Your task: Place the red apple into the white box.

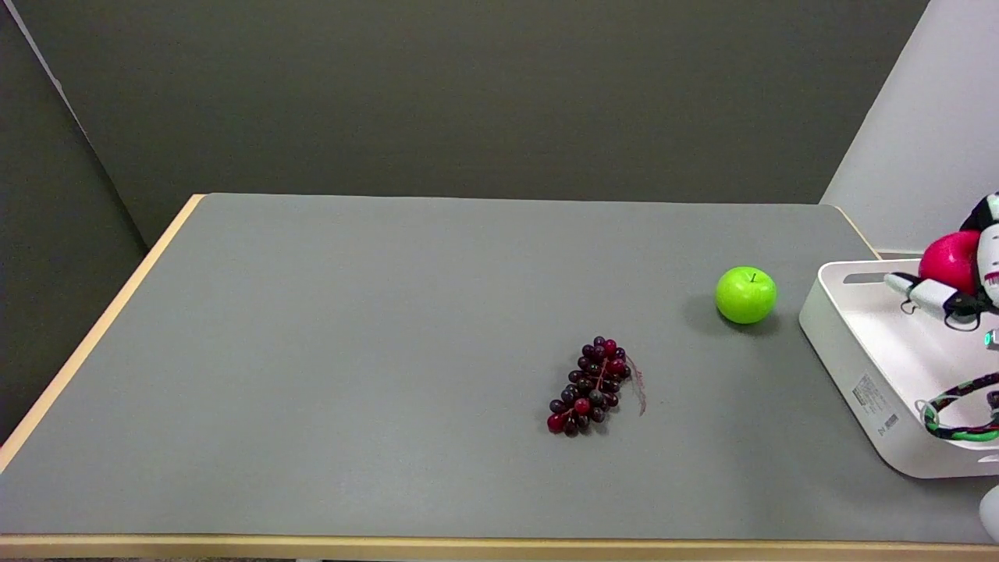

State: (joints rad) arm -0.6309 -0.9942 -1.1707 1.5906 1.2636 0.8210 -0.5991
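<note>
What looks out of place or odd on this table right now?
Nothing stands out. The green apple and grapes sit intact on the table; the right hand holds the red apple over the box.
</note>
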